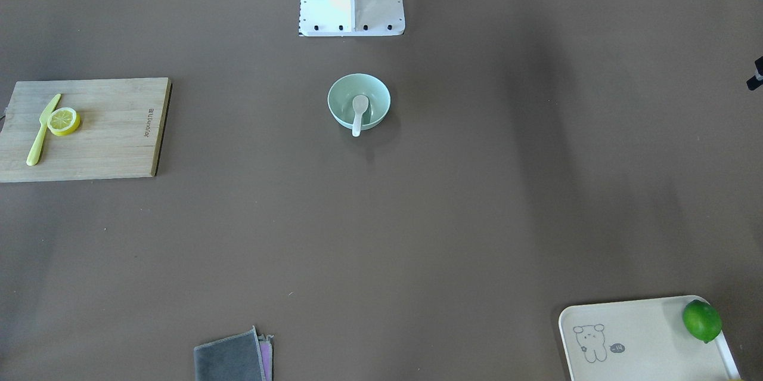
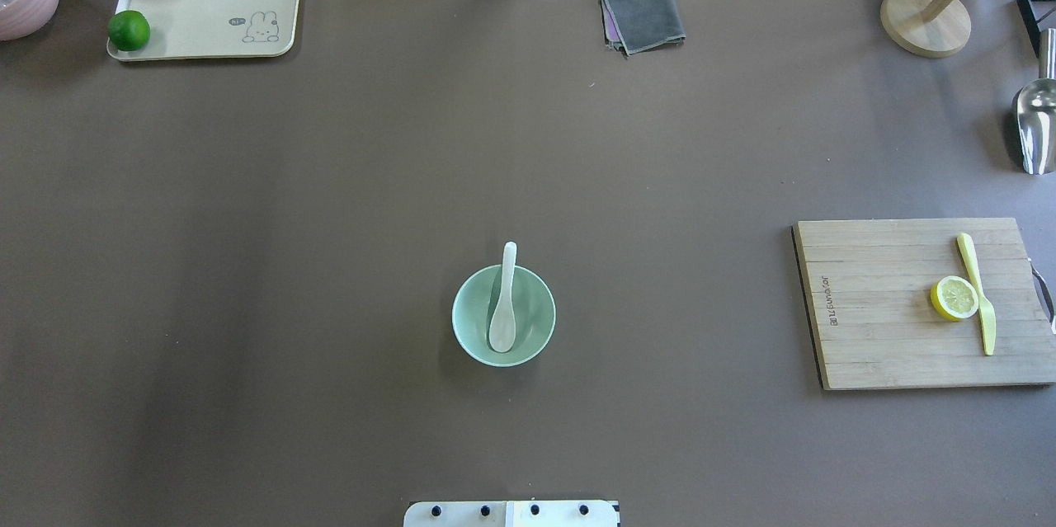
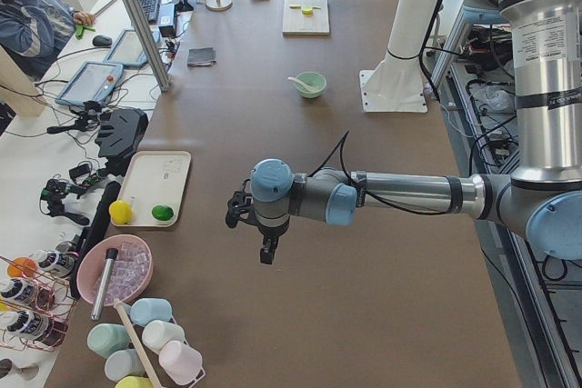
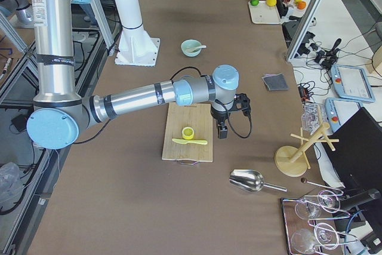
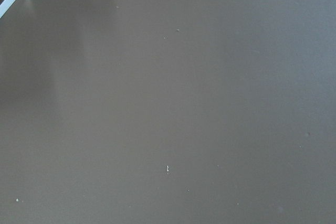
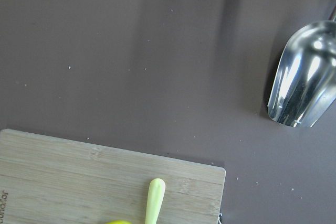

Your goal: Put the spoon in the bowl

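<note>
The white spoon (image 2: 504, 296) lies in the mint-green bowl (image 2: 470, 321), scoop inside and handle resting over the rim on the side away from the robot base. Both also show in the front-facing view, spoon (image 1: 359, 112) and bowl (image 1: 343, 101). My left gripper (image 3: 264, 247) hangs above bare table far from the bowl, seen only in the exterior left view. My right gripper (image 4: 222, 131) hangs by the cutting board's edge, seen only in the exterior right view. I cannot tell whether either is open or shut. Neither holds anything I can see.
A wooden cutting board (image 2: 891, 304) carries a lemon half (image 2: 954, 298) and a yellow knife (image 2: 978, 294). A cream tray (image 2: 214, 7) holds a lime and a lemon. A grey cloth (image 2: 643, 16), a metal scoop (image 2: 1035, 123) and a wooden stand (image 2: 924, 20) lie at the far side.
</note>
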Robot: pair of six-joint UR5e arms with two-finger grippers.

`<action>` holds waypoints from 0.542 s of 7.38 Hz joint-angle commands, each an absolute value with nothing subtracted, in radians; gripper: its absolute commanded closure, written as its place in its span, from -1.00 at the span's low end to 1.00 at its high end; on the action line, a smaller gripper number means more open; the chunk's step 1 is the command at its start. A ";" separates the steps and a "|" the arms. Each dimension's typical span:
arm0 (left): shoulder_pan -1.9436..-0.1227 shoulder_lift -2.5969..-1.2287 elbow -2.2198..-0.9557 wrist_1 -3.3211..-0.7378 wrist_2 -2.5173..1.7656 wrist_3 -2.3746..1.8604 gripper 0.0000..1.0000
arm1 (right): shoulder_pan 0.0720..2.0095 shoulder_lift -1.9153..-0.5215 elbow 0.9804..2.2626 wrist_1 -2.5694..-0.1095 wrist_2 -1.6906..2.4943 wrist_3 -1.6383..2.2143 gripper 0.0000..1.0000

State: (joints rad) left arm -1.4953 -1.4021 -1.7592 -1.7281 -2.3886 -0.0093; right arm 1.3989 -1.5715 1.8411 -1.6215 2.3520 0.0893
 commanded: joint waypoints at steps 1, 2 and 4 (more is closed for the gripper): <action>-1.516 -1.402 -1.766 -1.729 -2.388 -0.009 -0.96 | 1.401 -1.574 1.841 -1.621 2.384 0.086 -1.00; -1.517 -1.402 -1.764 -1.729 -2.385 -0.008 -0.96 | 1.402 -1.574 1.841 -1.621 2.384 0.084 -1.00; -1.519 -1.402 -1.756 -1.729 -2.385 -0.008 -0.96 | 1.408 -1.574 1.842 -1.621 2.384 0.084 -1.00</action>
